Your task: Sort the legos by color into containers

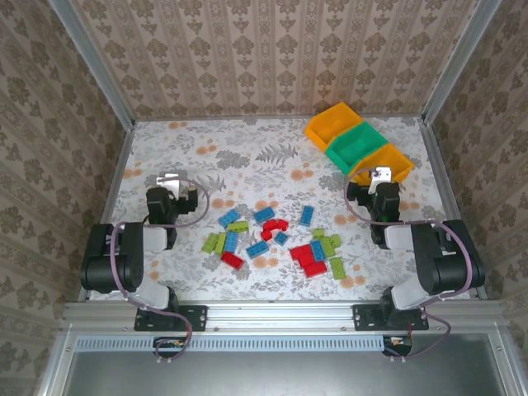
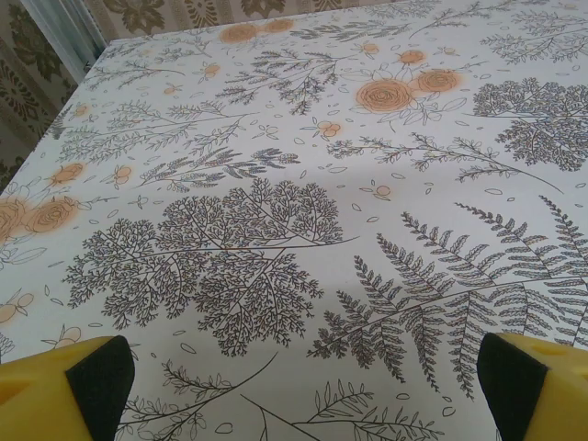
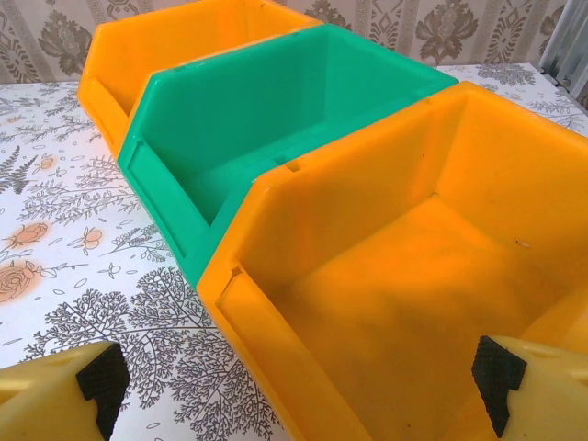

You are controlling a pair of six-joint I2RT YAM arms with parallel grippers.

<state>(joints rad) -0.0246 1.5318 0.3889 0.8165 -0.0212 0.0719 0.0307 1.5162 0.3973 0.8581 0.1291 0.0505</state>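
Left fingers [image 2: 99, 384] spread wide, empty, over bare table [image 2: 276, 138] | right fingers [image 3: 96, 381] wide, empty, at near orange container [image 3: 276, 234] | legos [image 1: 273, 227] scattered mid-table: 4 o'clock of left, 8 o'clock of right | containers [image 1: 338, 155] at table's 1 o'clock | left arm looks marginally nearer.

Smooth, faintly glossy plastic forms the green bin [image 3: 276, 101] and orange bins [image 3: 514, 175]; the legos [image 1: 313, 266] are shiny plastic; the printed tabletop [image 2: 303, 184] looks matt.

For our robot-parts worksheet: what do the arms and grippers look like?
The left arm and right arm are black with pale grey links and looping mauve cables. The left gripper and right gripper have yellow fingers with black pads.
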